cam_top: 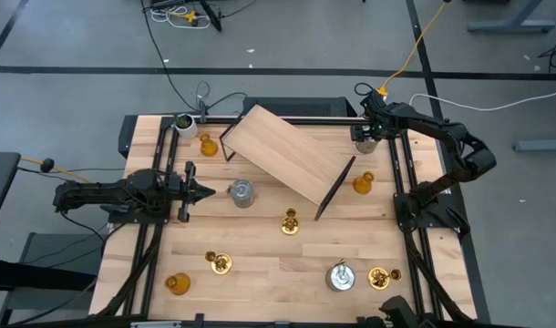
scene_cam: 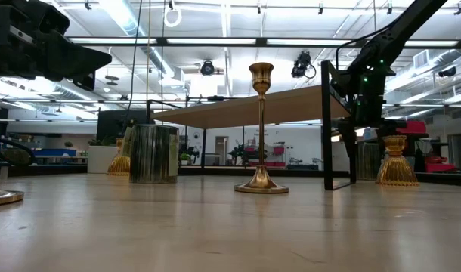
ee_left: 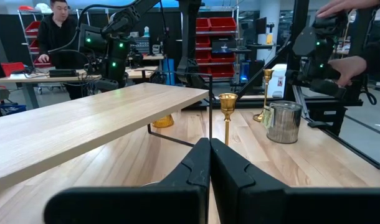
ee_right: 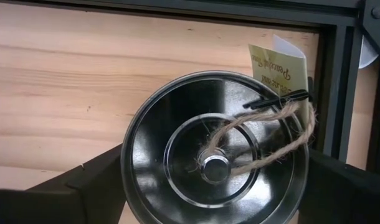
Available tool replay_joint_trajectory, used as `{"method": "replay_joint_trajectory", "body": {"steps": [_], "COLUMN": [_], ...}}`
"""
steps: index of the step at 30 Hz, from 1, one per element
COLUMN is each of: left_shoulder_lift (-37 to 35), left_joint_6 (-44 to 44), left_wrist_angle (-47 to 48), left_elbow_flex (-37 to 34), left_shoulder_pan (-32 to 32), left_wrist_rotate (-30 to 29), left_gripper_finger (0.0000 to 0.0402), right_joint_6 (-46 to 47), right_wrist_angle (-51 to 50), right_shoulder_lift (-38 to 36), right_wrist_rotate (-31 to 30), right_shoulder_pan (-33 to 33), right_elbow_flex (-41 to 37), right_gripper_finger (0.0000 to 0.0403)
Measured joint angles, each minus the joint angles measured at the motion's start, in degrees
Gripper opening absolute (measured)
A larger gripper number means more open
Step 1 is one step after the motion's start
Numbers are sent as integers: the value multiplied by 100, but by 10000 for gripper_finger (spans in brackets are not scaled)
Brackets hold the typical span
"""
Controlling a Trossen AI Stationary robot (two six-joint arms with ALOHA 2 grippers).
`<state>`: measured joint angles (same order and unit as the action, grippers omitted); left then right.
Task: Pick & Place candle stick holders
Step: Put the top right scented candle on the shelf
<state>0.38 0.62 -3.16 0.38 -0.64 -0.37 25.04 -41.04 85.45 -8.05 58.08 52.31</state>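
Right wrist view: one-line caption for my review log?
Right pincer closed around a silver-grey cylinder holder with twine and a paper tag.

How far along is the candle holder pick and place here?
Nothing looks placed: the wooden shelf is bare, and brass, amber and silver holders stand scattered on the table. The right gripper straddles a silver cylinder, jaws closed on it. The left gripper waits shut.

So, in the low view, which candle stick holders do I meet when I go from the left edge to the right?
First a brass base cut off by the left edge → amber glass holder → silver-grey cylinder → tall brass stick → amber glass holder.
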Motion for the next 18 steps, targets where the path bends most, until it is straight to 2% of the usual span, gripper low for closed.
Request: {"method": "replay_joint_trajectory", "body": {"steps": [8,18], "left_shoulder_lift": [-2,-2], "left_joint_6": [0,0], "left_wrist_angle": [0,0], "left_elbow_flex": [1,1], "left_shoulder_pan": [2,1], "left_wrist_rotate": [0,-1], "left_gripper_finger": [12,12], "right_joint_6": [-65,-68], "right_wrist_angle": [-148,-601], "right_shoulder_lift": [-72,-718], "right_wrist_rotate": [3,112], "right_shoulder_pan": [-8,-19], "right_elbow_flex": [1,226], "right_gripper_finger": [362,361]}}
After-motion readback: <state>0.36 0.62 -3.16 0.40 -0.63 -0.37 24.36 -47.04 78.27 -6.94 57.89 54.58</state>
